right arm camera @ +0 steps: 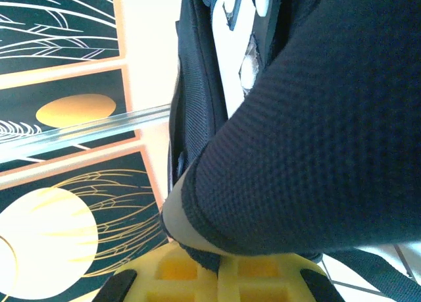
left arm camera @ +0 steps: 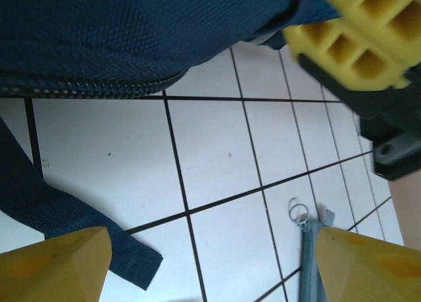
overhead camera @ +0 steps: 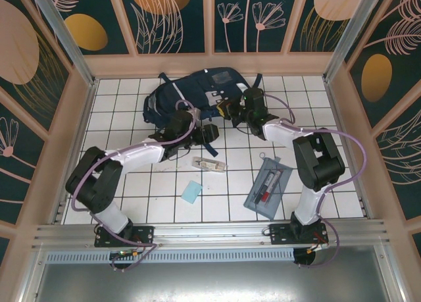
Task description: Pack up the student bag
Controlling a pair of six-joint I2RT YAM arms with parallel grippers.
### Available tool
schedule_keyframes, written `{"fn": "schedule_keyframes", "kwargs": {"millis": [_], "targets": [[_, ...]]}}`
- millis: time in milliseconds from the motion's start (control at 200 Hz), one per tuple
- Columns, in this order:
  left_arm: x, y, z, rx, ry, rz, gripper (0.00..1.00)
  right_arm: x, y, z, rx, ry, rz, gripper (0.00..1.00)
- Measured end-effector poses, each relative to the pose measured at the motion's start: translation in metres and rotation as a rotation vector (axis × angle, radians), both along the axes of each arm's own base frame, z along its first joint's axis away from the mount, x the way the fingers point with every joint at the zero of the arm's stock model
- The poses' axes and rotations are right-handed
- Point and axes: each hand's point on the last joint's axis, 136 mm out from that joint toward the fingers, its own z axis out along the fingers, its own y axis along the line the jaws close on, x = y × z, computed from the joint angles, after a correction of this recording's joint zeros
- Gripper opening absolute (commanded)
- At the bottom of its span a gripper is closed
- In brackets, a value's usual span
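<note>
Now student bag [overhead camera: 191, 86] touching right hand [overhead camera: 228, 110], just beyond left hand [overhead camera: 210, 132].

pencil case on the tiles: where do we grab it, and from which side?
Probably best at the far short end of the pencil case, beside the zipper ring, coming straight down from above. It lies flat on the tiles and looks too wide to straddle. The pens bulk up the middle, so the thin end edge is the easier lip to pinch.

Both arms reach forward; left hand [left arm camera: 210, 252] fingers spread wide; right hand [overhead camera: 231, 110] jaws closed.
</note>
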Motion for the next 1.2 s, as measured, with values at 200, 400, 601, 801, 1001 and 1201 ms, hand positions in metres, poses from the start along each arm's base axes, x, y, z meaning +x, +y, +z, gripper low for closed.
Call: {"fn": "schedule_keyframes", "kwargs": {"millis": [200, 400, 601, 801, 1001, 1201], "targets": [[0.040, -0.010, -0.001, 0.058, -0.071, 0.044, 0.87, 0.000, 0.000, 0.000, 0.004, 0.008, -0.002, 0.00], [0.070, -0.021, 0.004, 0.092, -0.132, 0.067, 0.82, 0.009, -0.009, 0.003, 0.019, -0.004, -0.049, 0.00], [0.081, -0.026, -0.005, 0.130, -0.138, 0.078, 0.73, 0.012, -0.017, -0.001, 0.031, 0.000, -0.090, 0.00], [0.085, -0.024, -0.006, 0.179, -0.177, 0.084, 0.67, 0.012, -0.018, -0.002, 0.051, 0.012, -0.093, 0.00], [0.099, -0.013, -0.021, 0.290, -0.230, 0.110, 0.50, 0.005, -0.011, 0.003, 0.068, 0.014, -0.051, 0.00], [0.109, -0.011, -0.029, 0.355, -0.250, 0.120, 0.21, 0.004, -0.009, 0.005, 0.069, 0.010, -0.045, 0.00]]}}
